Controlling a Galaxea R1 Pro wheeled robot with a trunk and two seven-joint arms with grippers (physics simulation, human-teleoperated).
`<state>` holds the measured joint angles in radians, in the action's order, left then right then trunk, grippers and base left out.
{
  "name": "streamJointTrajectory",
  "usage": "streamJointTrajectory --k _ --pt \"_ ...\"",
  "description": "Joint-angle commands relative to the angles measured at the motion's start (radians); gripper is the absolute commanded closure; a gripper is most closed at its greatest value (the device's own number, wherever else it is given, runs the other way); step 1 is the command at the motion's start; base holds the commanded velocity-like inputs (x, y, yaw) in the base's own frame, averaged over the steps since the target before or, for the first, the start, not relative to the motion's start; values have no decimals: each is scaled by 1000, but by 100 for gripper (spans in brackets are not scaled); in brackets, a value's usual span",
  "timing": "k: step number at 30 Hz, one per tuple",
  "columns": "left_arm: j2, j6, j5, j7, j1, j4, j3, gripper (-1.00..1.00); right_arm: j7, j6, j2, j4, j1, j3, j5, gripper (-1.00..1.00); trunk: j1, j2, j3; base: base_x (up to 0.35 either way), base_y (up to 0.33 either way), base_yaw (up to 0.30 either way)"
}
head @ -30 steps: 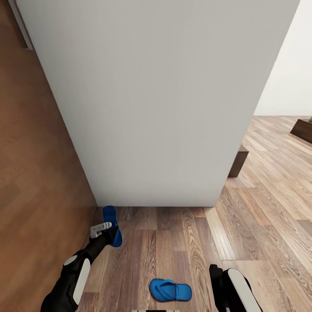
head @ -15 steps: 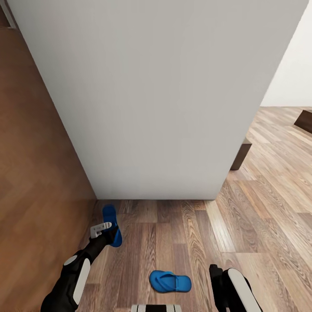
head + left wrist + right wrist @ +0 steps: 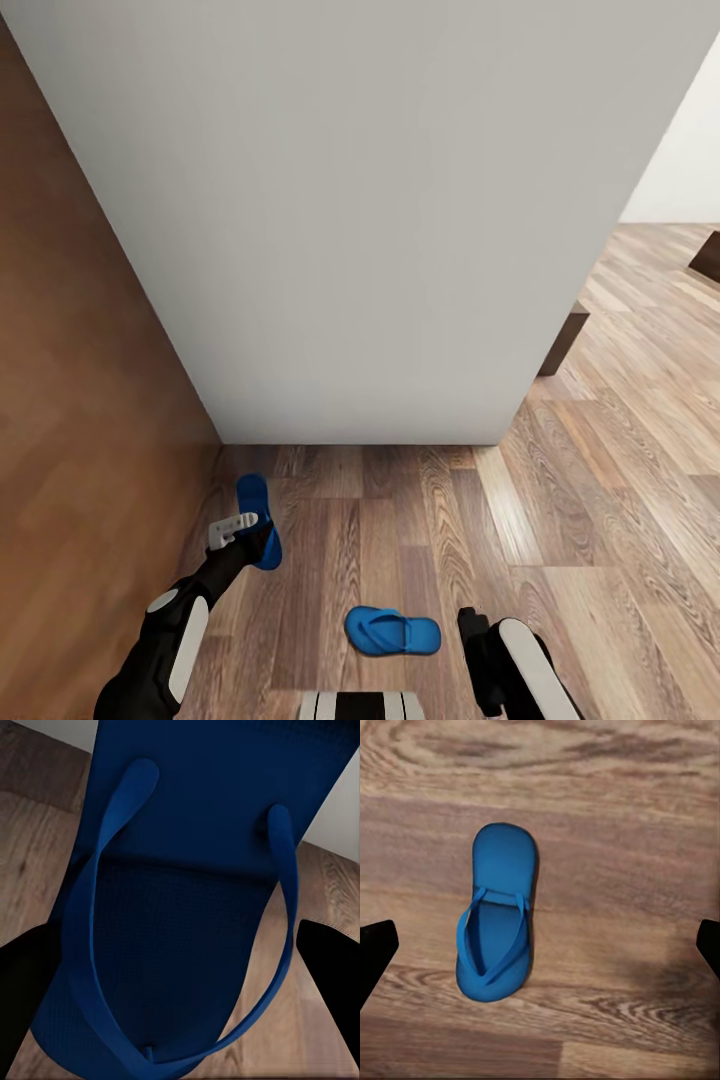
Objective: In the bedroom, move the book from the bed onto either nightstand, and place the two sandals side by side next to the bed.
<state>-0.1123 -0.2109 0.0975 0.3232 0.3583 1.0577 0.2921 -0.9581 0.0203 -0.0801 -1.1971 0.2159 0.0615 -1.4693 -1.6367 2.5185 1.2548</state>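
The view has crept forward since a second ago: the bed (image 3: pixel 350 200) now looms larger, its pale grey end towering over the head camera, and the loose sandal (image 3: pixel 392 632) sits a touch farther from the picture's lower edge. The right arm has swung inward too, its forearm now closer to that sandal. That is mostly the robot rolling, not the shoes shifting.

The left gripper (image 3: pixel 240 528) is above the floor (image 3: pixel 450 520), close to the bed's near left corner, holding the other sandal (image 3: pixel 256 505). In the left wrist view that sandal (image 3: pixel 187 907) fills the space between the two dark fingers (image 3: pixel 334 960), which stand wide on either side of it. It is held there, though the contact itself is hard to make out.

The right gripper's fingers (image 3: pixel 375 949) are spread wide apart, nothing between them, hanging above the loose sandal (image 3: pixel 496 922), which lies flat on the planks with straps up.

As for progress: the two sandals are well apart and at right angles, so pairing them beside the bed is not done. The book and nightstand are nowhere among these views, so that half cannot be judged. Likely step in hand: bringing one sandal alongside the other.
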Motion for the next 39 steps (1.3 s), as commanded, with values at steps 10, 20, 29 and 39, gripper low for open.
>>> streamJointTrajectory --k 10,20,29,39 --pt "-1 -10 11 7 1 1 4 100 7 -1 0 -2 0 18 -3 -100 -4 3 40 0 0 0" --pt "-1 -10 11 7 1 1 4 100 141 -8 0 -106 0 21 -5 -100 -9 5 78 0 0 0" --pt "-1 -10 11 7 1 1 4 100 148 -7 1 -148 0 21 -10 -100 -13 7 113 0 0 0" --pt "2 -19 37 68 1 19 4 100 150 -7 -1 -142 0 21 -10 -100 -17 9 152 0 0 0"
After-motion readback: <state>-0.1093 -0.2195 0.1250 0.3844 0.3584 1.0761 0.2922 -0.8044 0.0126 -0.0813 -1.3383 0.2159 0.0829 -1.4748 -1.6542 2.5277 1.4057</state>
